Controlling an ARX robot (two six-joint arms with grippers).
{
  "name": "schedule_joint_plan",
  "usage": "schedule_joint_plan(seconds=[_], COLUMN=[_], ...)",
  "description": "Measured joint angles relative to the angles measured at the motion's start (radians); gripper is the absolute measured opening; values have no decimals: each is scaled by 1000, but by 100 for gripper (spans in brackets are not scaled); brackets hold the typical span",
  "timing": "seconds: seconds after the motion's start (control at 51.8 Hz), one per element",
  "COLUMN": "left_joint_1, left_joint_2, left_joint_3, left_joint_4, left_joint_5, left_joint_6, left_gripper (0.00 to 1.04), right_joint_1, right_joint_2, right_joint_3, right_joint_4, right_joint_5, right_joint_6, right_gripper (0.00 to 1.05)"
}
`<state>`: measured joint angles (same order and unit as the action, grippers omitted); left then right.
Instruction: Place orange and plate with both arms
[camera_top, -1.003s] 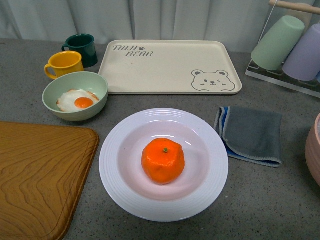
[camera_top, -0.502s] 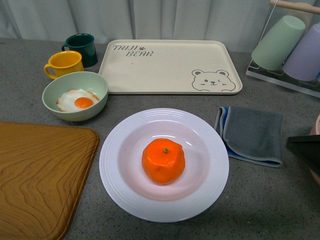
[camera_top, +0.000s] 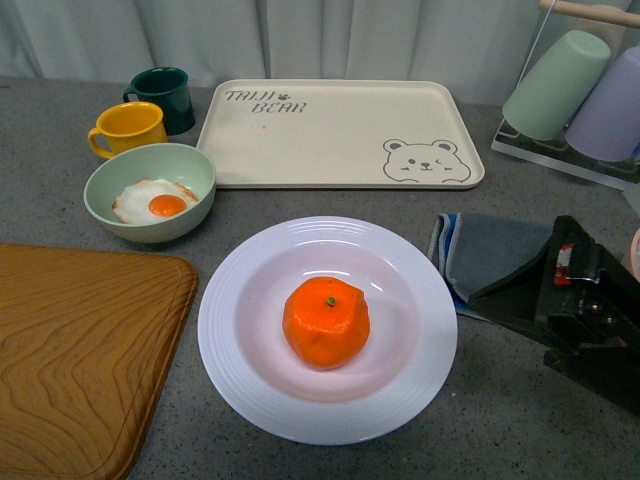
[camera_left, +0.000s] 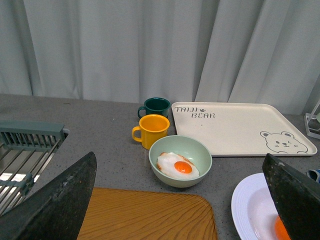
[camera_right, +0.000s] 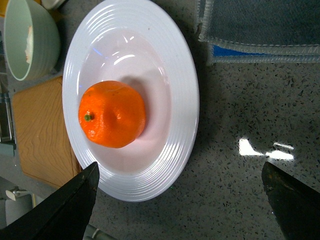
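Near the desk's front edge, the orange (camera_top: 326, 322) is sitting in the well of the plate (camera_top: 232, 345), so I judge the plate's move is still to come. The right gripper (camera_top: 520, 290) is down low over the bare desk beside the plate's rim with its jaws apart. It probably needs to line up on the rim next. Only its own wrist view is showing the left gripper (camera_left: 179, 165), jaws wide apart, facing the green bowl (camera_left: 180, 150).

Plate (camera_top: 225, 370) is lying flat and upright on the grey speckled counter (camera_top: 470, 440): white, round, deep well, wide rim with fine concentric ridges. Orange (camera_top: 326, 322) is sitting in the well, roughly centred, touching the bottom. Its skin is showing bright and slightly lumpy, with the green stem dot facing up.
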<state>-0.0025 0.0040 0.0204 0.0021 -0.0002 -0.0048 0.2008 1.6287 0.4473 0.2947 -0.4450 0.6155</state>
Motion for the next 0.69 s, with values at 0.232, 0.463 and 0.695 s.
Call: schedule_joint_plan(seconds=[0.232, 0.463, 0.695], left_joint_1=[0, 0, 0], left_joint_2=[0, 0, 0], left_joint_3=[0, 0, 0], left_joint_4=[0, 0, 0], left_joint_5=[0, 0, 0], left_joint_6=[0, 0, 0], left_gripper=[98, 98, 98], right_joint_1=[7, 43, 76], right_joint_2=[137, 274, 401], right_joint_3=[73, 132, 167], right_joint_4=[40, 119, 257], right_joint_5=[-3, -17, -34], right_joint_6=[21, 100, 198], right_gripper=[95, 95, 95])
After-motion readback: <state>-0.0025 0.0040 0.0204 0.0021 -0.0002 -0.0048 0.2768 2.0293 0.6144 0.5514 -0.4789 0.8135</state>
